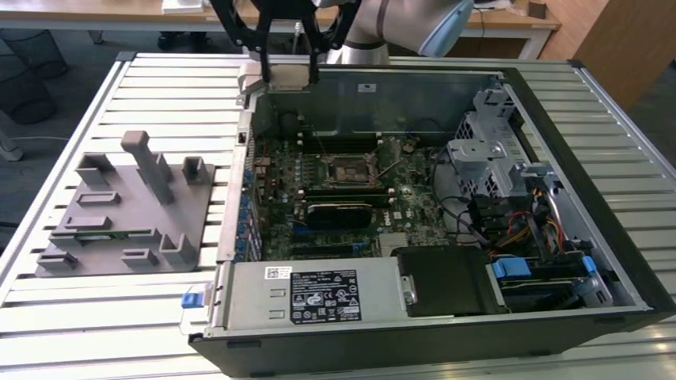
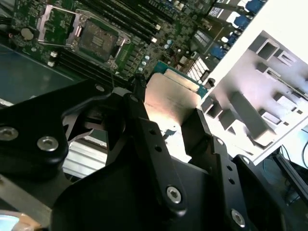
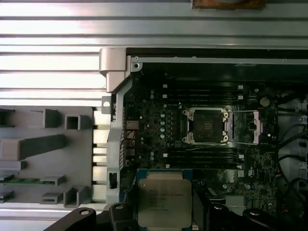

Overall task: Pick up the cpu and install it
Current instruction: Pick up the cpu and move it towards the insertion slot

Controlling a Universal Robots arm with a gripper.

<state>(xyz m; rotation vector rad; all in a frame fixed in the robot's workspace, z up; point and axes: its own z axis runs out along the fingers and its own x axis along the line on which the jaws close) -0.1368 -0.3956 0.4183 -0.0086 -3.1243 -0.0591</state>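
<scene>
Between the two black fingers (image 2: 144, 130) of the gripper (image 2: 166, 103) sits the cpu (image 2: 178, 96), pinched by opposite edges with its silvery top plate facing both wrist cameras. The fingers press against its sides, and the green rim of the chip shows past the plate at the far edge. In the first wrist view the cpu (image 3: 164, 192) hangs in the gripper (image 3: 164, 207) with its nearer edge at the bottom border of the picture.

Relative to the socket (image 3: 208, 126), the cpu is well apart and raised above the board, not touching it. In the exterior view the gripper (image 1: 287, 75) holds the cpu (image 1: 293, 75) over the far corner of the computer case (image 1: 591, 158), beyond the socket (image 1: 347, 170) and toward the exterior view's left of it. The socket lies uncovered, its load plate (image 3: 252, 126) swung open just beside it.

The arm's upper part is cut off by the edge of the exterior view. Glare washes over the cpu's plate in the second wrist view. Several lines of small print cross the plate in the first wrist view, too fine to make out.

Farther from the socket, outside the case wall, a grey fixture (image 1: 116, 214) rests on the slatted table (image 1: 95, 332), with a green memory stick (image 1: 100, 232) lying in one of its slots. On the nearer side of the socket, the power supply (image 1: 306, 293) carries a dark label and a small white one.
</scene>
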